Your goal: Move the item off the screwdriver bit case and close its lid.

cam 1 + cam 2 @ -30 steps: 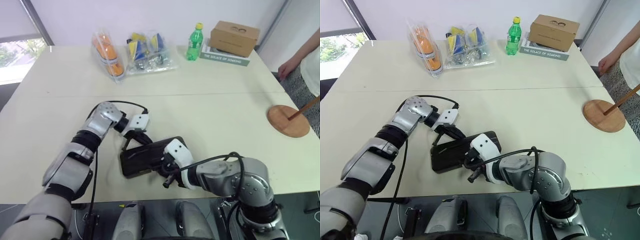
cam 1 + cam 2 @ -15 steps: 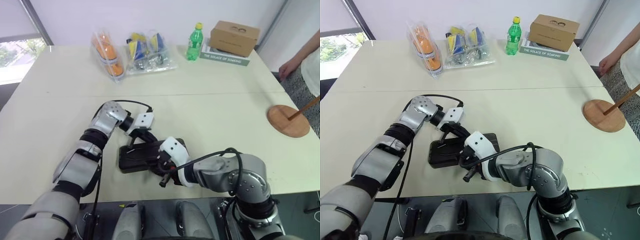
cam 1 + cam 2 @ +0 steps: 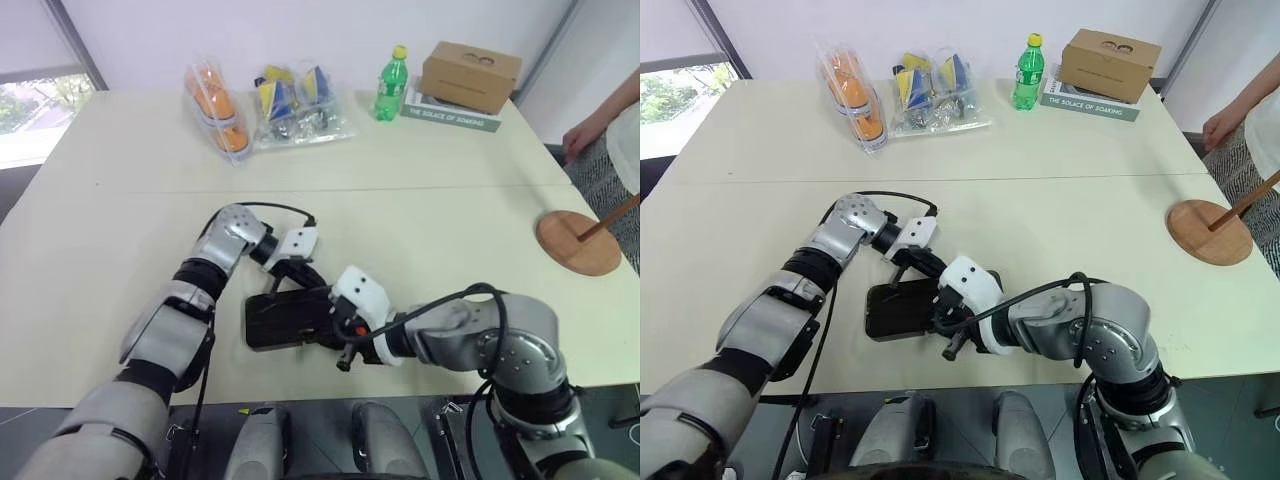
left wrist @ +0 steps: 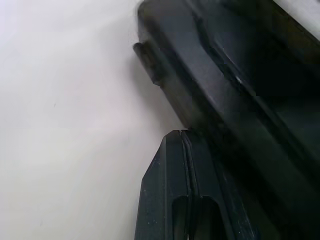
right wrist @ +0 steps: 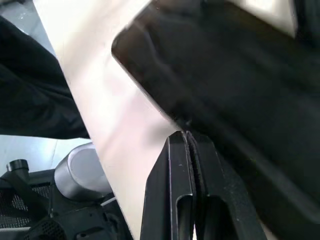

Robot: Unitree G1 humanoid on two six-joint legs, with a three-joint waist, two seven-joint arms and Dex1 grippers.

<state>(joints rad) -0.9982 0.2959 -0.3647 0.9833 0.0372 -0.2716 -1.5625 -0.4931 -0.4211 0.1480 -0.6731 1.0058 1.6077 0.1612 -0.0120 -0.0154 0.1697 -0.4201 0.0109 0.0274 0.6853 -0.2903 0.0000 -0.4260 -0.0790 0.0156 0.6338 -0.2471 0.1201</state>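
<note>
case (image 3: pixel 285 318) now flatter between grippers

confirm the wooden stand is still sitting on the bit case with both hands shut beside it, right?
Not quite. The wooden stand lies far off at the table's right edge, not on the bit case, as the left eye view shows. The left hand and right hand are indeed shut beside the case.
</note>
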